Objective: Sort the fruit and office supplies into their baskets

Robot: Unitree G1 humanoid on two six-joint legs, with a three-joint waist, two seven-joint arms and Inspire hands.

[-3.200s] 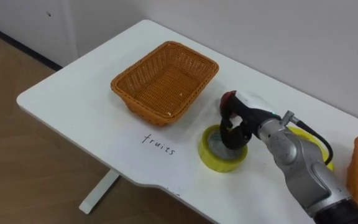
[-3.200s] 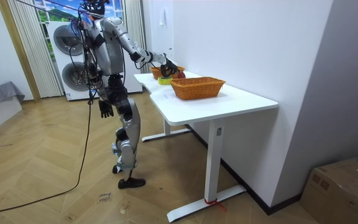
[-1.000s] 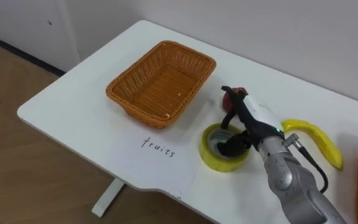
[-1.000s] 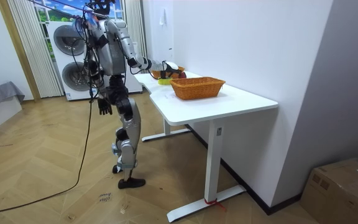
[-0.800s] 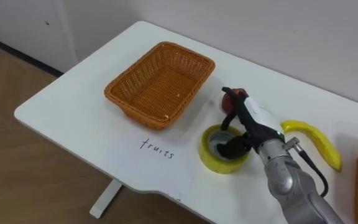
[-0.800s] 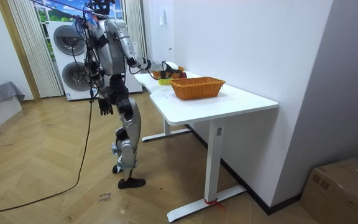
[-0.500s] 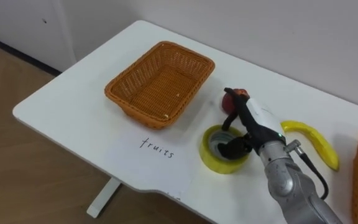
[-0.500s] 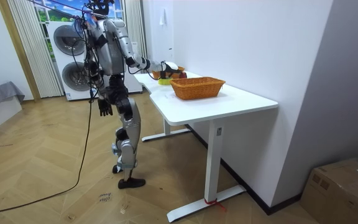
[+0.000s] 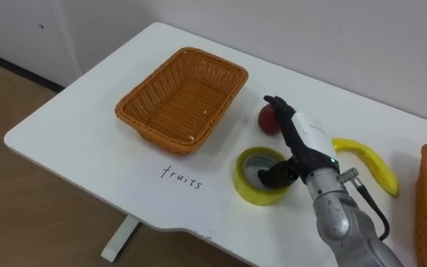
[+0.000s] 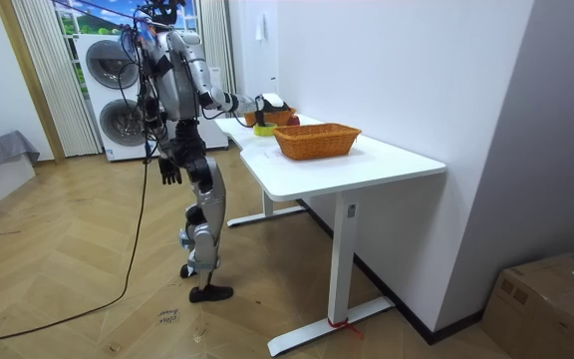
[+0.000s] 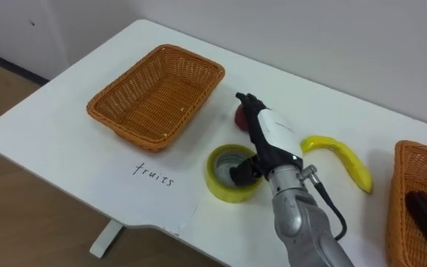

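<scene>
An empty wicker basket (image 9: 180, 100) stands at the table's left, with a paper sheet marked "fruits" (image 9: 180, 178) in front of it. A red apple (image 9: 266, 119) lies to its right. Just nearer than the apple lies a yellow tape roll (image 9: 258, 176), and right of both a banana (image 9: 367, 164). My right hand (image 9: 300, 141) hovers over the roll's right side. It is open, with fingers straight and pointing at the apple and the thumb dipping into the roll's hole. In the room view my left hand (image 10: 170, 175) hangs by my side.
A second wicker basket (image 11: 418, 194) sits at the table's right end with a dark object (image 11: 425, 211) in it. The white table (image 9: 87, 126) stands against a wall, and its near edge runs just below the paper sheet.
The hand that was curled over the apple has straightened its fingers and risen a little, still partly covering the apple. The eye view has shifted a little.
</scene>
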